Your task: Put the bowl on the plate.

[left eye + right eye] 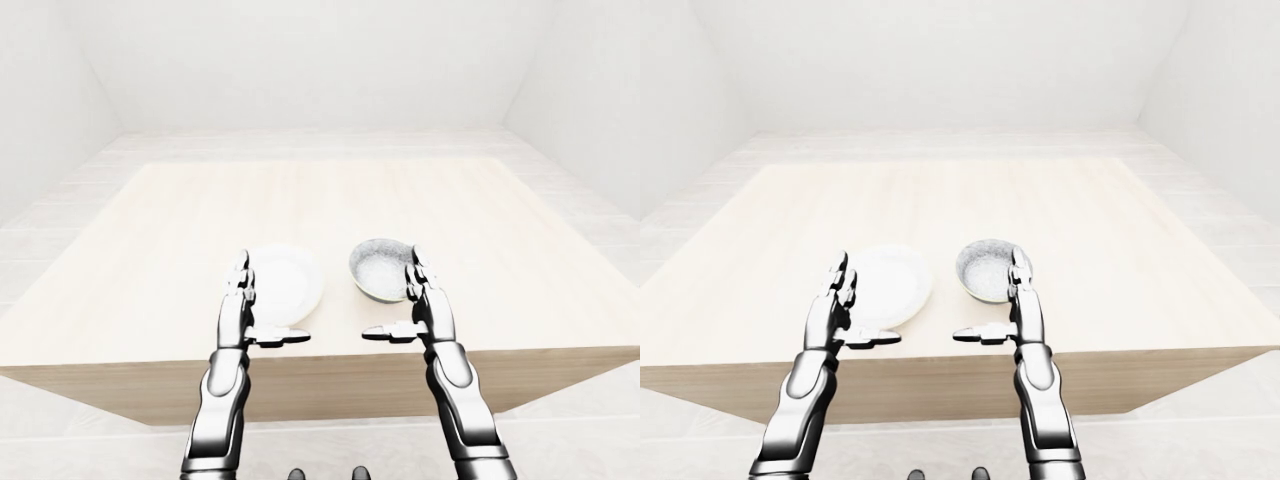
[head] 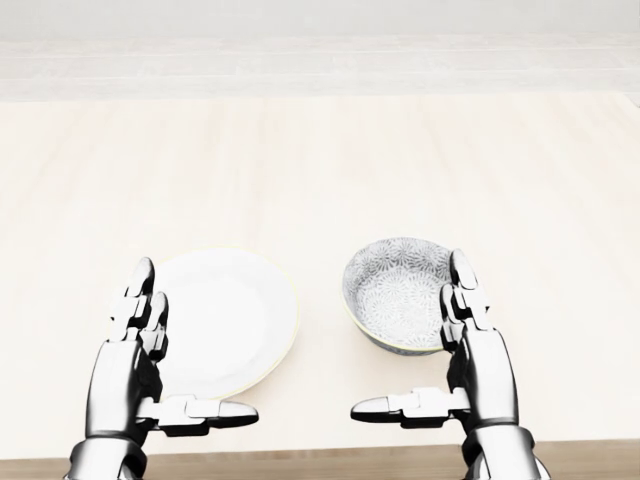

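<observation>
A grey-patterned bowl [image 2: 398, 292] is seen upright on a pale wooden table [image 2: 320, 150], not yet on anything else. A white plate [image 2: 235, 320] lies flat just to the left of the bowl in the head view, with a narrow strip of bare wood between the two. The right hand [image 2: 485, 375] is held to the lower right of the bowl, spread wide and holding nothing. Its two fingers [image 2: 462, 280] are stretched straight toward the top of the view and are seen against the bowl's right rim; whether they touch it cannot be told. Its thumb [image 2: 395, 408] is turned out to the left and lies below the bowl in the view, apart from it, so the bowl is bracketed on its right and lower sides but not enclosed. The left hand [image 2: 125, 375] is placed well to the left of the bowl, on the plate's far side from it, and is likewise spread wide and empty, its fingers drawn over the plate's left edge and its thumb pointed back toward the bowl beneath the plate's lower edge.
</observation>
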Available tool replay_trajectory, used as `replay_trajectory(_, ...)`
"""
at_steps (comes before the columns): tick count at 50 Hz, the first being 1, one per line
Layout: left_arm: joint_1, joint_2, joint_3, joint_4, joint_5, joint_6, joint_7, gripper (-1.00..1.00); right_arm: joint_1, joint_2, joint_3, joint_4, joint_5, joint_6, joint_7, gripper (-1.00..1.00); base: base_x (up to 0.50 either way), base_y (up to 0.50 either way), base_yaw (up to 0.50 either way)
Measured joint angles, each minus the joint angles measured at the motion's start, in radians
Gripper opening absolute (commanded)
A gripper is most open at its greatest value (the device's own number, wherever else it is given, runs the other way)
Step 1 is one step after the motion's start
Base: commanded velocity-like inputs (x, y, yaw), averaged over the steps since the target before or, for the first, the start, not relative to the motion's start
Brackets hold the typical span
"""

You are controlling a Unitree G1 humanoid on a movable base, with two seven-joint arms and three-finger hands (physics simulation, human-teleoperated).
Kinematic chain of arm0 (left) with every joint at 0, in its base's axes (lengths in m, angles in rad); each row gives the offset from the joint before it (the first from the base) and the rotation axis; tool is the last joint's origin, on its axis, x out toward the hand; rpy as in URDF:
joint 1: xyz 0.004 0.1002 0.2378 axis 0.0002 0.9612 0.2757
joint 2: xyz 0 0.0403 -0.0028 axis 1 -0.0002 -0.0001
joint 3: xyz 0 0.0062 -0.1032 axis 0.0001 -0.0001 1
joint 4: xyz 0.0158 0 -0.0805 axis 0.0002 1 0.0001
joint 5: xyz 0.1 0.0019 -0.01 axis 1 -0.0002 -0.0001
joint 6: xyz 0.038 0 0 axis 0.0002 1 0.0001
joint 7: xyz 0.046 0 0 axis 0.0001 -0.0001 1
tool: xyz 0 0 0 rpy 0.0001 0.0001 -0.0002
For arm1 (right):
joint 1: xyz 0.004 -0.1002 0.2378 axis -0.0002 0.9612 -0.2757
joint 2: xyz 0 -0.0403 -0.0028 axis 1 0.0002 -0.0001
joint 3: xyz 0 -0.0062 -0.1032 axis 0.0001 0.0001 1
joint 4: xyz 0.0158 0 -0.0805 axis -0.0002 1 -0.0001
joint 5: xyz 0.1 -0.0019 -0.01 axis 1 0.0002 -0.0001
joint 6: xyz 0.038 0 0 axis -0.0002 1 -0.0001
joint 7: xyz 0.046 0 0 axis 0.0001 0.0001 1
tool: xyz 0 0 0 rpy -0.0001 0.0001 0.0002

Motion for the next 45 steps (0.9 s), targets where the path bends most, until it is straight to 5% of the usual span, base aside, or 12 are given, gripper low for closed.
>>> replay_trajectory(14,0.035,0.002,0.016,-0.079,-0.012,0.031,-0.02,1.0,0.054,-0.01,-0.006,-0.102,-0.03,0.012,0.001,1.0,0.0,0.19,0.0)
replay_trajectory(45,-0.013,0.024,0.059,-0.018,-0.025,0.021,-0.016,1.0,0.073,-0.002,-0.011,-0.143,-0.035,0.01,0.016,1.0,0.0,0.17,0.0)
